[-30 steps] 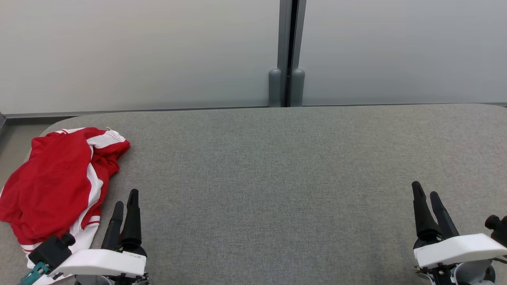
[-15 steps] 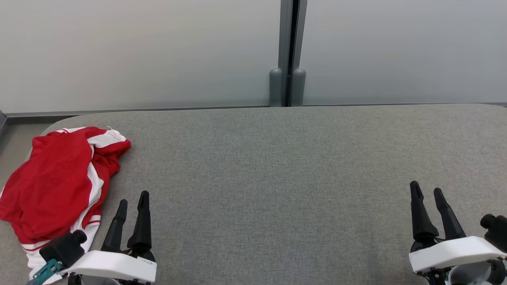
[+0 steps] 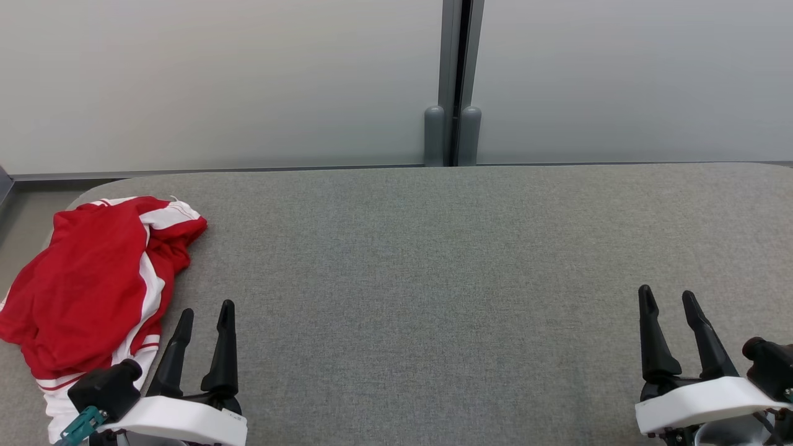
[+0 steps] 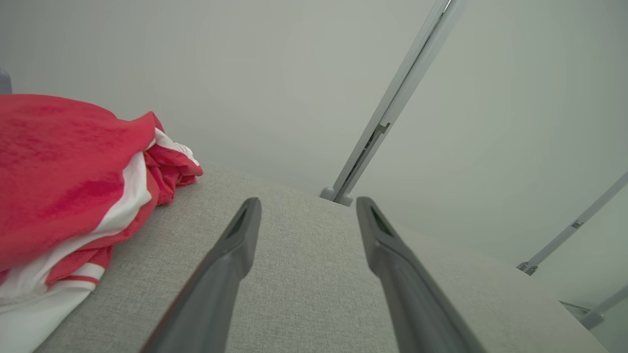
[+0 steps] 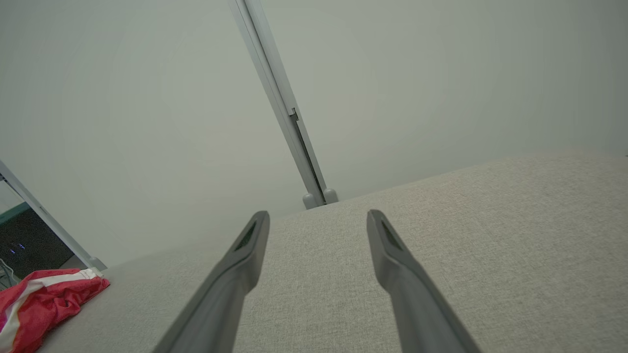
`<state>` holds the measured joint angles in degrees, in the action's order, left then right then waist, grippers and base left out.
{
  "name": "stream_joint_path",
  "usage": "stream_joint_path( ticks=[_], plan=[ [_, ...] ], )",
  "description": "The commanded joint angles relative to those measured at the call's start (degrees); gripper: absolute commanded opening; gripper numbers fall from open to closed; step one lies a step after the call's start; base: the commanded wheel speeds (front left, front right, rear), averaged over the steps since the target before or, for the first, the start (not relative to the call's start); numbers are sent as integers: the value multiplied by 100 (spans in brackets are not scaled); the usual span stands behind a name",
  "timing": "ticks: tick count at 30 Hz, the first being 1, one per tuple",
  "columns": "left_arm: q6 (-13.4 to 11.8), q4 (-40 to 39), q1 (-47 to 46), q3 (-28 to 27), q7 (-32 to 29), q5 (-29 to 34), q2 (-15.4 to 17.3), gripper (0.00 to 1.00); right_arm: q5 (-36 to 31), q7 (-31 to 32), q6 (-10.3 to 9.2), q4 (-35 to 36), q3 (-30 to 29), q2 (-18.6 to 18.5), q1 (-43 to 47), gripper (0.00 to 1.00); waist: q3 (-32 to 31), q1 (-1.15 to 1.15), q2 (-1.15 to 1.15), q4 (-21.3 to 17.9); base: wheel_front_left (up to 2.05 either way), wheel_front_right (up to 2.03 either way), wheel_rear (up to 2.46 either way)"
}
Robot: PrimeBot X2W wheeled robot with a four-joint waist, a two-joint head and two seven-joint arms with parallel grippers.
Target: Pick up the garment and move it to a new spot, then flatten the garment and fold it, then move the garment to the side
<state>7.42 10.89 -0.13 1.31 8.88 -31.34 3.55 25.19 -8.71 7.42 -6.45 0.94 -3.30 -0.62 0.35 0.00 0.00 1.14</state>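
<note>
Since then, left hand point(image 3: 206, 308) has rolled level — garment point(image 3: 87, 285) unmoved.

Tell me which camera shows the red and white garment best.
Head view: nearly the whole garment shows, at the left end of the table. Left wrist view crops it close up; right wrist view catches a small far corner.

Left gripper point(image 3: 206, 308) and right gripper point(image 3: 666, 291): long black tapered fingers point(image 3: 224, 347), white casings point(image 3: 179, 420); left has a teal bit point(image 3: 80, 424), maybe a clip.
</note>
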Motion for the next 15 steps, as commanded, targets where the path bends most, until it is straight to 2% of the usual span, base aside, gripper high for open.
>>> stream_joint_path(
  ticks=[1,15],
  plan=[
    [7,-75,-1,-16,50,168,44,100,-153,-72,10,71,7,-50,6,100,4,0,0,1,0,0,0],
    [8,-22,71,-11,238,986,51,100,-906,-265,10,6,-21,-16,121,100,19,0,0,9,0,0,0]
  ],
)
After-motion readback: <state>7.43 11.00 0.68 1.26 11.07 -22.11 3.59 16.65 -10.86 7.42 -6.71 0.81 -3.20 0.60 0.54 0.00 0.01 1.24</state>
